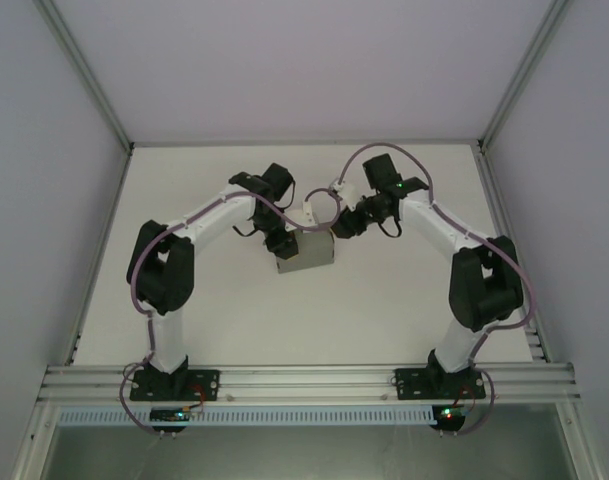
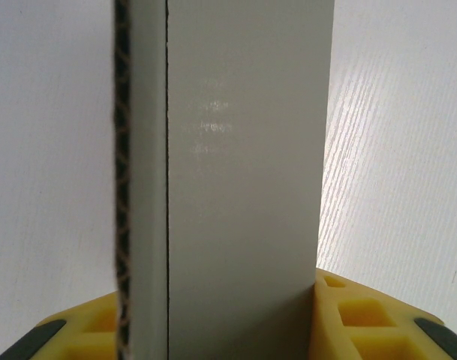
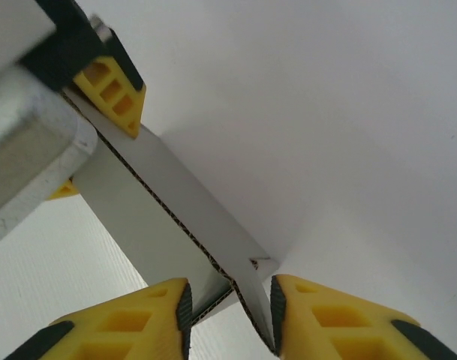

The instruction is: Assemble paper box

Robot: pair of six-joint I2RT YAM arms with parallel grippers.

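**A:** Start on the left. What is that arm doing?

**B:** The left arm (image 1: 199,225) reaches in from its base toward the middle of the table (image 1: 384,310). The left gripper (image 1: 281,243) is clamped on the paper box (image 1: 306,255).

**A:** Sure it's a real grip?

**B:** Yes. From the left wrist, its two yellow fingers (image 2: 363,319) sit tight against either side of the box, which stands up between them and runs away from the camera. The ridged cut edge shows down the box's left side, with a thin dark seam just beside it.

**A:** And where is the box?

**B:** It is grey cardboard, between the two grippers near the table's centre and a little toward the far side. It looks partly folded, since the right wrist view shows two panels meeting at a corner. Whether it touches the table, I can't tell.

**A:** Now the right.

**B:** The right arm (image 1: 454,235) comes in from the other side, and the right gripper (image 1: 342,228) meets the box's right end. In its own camera the yellow fingers (image 3: 341,322) are closing on that corner, one pad on each side, the left one still clear of the panel between them.

**A:** Anything else there?

**B:** One of the left gripper's fingers holds the far end of the same panel, at the upper left.
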